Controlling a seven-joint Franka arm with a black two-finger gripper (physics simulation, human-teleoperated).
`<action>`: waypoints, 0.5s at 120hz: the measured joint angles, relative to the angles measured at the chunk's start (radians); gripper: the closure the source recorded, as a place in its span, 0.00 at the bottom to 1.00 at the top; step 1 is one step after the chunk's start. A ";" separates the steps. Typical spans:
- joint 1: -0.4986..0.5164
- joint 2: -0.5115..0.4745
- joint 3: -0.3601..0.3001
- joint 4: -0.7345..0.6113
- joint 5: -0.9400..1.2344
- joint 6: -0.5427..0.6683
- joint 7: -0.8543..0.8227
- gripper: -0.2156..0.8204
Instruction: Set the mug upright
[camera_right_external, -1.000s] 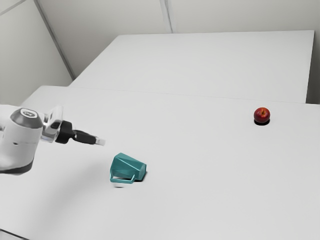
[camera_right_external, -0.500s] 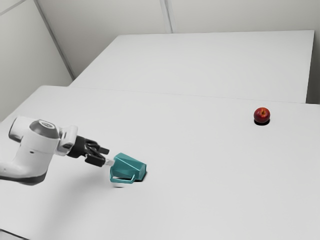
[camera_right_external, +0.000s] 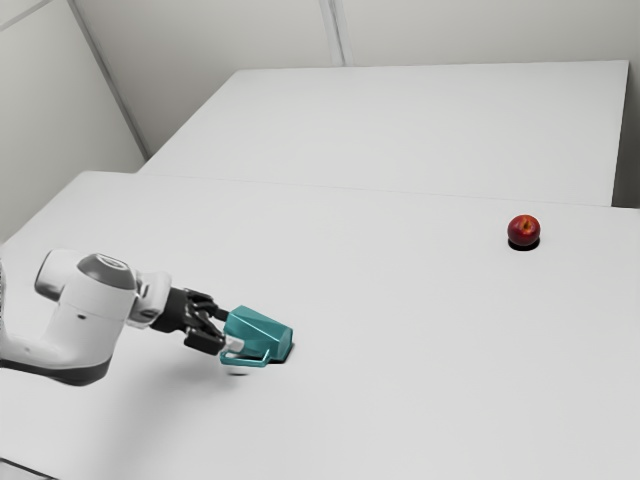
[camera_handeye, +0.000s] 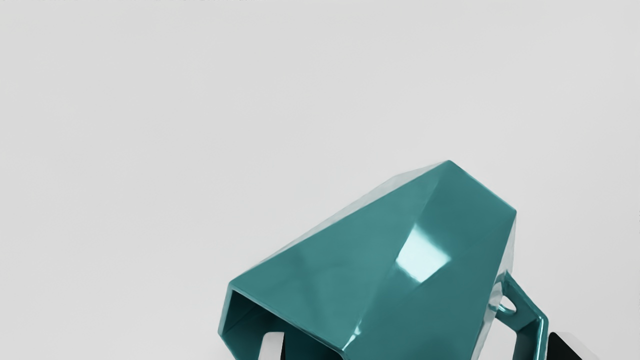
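Note:
My gripper (camera_right_external: 228, 330) is at the teal mug (camera_right_external: 262, 334) in the exterior view, beside its mouth end. The faceted mug lies on its side, base toward the exterior view's right, with its handle (camera_right_external: 247, 362) along the side nearer that camera. In the wrist view the gripper (camera_handeye: 417, 346) stands wide open. One fingertip (camera_handeye: 272, 346) shows in front of the mouth of the mug (camera_handeye: 370, 260); the other is just outside the handle (camera_handeye: 531, 320). Whether either finger touches the mug cannot be told.
A red apple (camera_right_external: 524, 230) rests on the white table (camera_right_external: 420, 380), far off toward the exterior view's right. Behind this table stands another white surface (camera_right_external: 400, 130). A dark cable or edge (camera_right_external: 28, 468) crosses the lower left corner of the exterior view.
The arm has come down and toward the exterior view's right, to the mug. Its hand has turned, so both fingers now show apart. Mug and apple have not moved.

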 joint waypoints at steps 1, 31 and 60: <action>-0.003 0.002 0.000 0.000 -0.003 0.001 0.002 0.25; -0.021 0.014 -0.022 0.000 -0.069 0.016 0.046 0.25; -0.047 0.045 -0.036 0.003 -0.129 0.027 0.074 0.29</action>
